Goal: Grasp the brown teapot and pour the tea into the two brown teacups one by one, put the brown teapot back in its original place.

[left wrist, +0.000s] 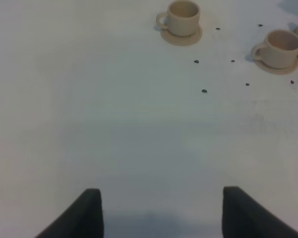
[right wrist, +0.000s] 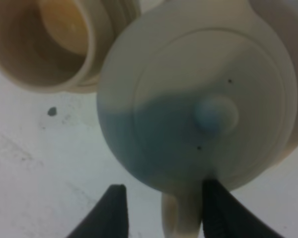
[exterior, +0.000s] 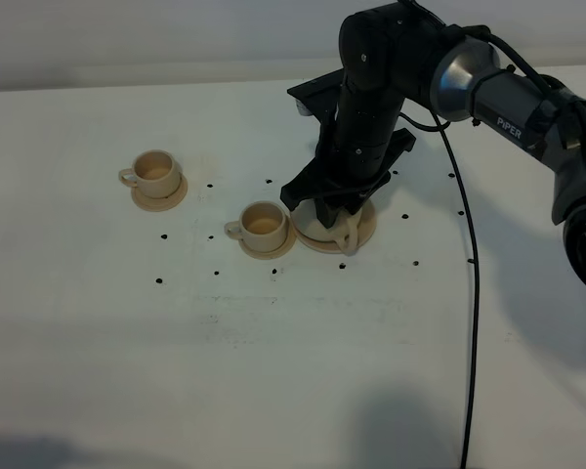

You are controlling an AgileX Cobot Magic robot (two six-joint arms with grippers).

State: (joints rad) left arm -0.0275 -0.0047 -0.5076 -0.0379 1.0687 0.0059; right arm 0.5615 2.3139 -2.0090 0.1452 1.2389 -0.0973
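So it's a big white table with the right arm reaching in from the far right side and hanging straight down over the teapot. A black cable trails off the arm toward the front edge.

The teapot sits on the big saucer, right of centre on the table, handle pointing toward the front. The right gripper is low over it. From the wrist cam you look straight down on the lid and knob, and the two black fingers stand on either side of the handle. One finger is right up against it and the other has a clear gap, so the jaws are apart and not clamped on anything.

The left gripper is off on its own over bare table, fingers wide apart with nothing between them. It isn't visible in the high view.

The near cup is just left of the big saucer, close enough that their saucers almost touch. The far cup is well apart, further left and back. Both are upright on small saucers, handles to the left. The insides look darker tan, but I can't tell if that's tea or shadow.

There are also small black dots scattered on the table around the set.
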